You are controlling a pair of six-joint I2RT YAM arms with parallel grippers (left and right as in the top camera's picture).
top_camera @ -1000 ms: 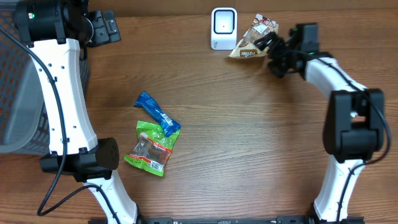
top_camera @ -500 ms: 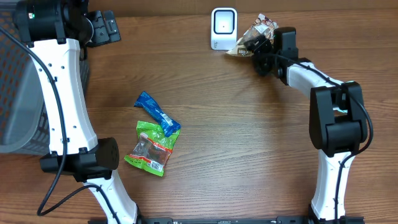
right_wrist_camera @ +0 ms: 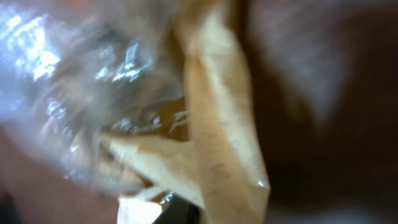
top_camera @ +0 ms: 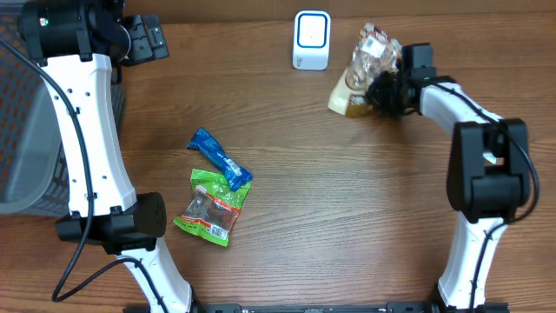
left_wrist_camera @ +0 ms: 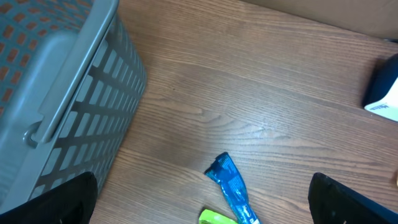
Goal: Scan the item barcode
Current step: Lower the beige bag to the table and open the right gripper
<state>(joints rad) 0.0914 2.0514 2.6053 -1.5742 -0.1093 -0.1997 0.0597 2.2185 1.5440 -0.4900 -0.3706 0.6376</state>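
Observation:
The item, a clear and tan snack bag (top_camera: pixel 368 59), lies to the right of the white barcode scanner (top_camera: pixel 311 39) at the table's back. My right gripper (top_camera: pixel 380 87) is shut on the bag's lower part. The right wrist view is blurred and filled by the bag (right_wrist_camera: pixel 217 124), its tan edge pinched at the dark jaws (right_wrist_camera: pixel 186 214). My left gripper (top_camera: pixel 148 39) stays open at the back left, far from the bag. In the left wrist view it (left_wrist_camera: pixel 204 200) holds nothing.
A blue packet (top_camera: pixel 219 158) and a green packet (top_camera: pixel 211 205) lie left of centre, the blue one (left_wrist_camera: pixel 233 186) also under the left wrist. A grey slatted basket (left_wrist_camera: pixel 74 106) stands at the table's left edge. The scanner's corner (left_wrist_camera: pixel 384 93) shows at the right.
My right gripper has shut on the snack bag and drawn it slightly toward the front. The left arm has not moved.

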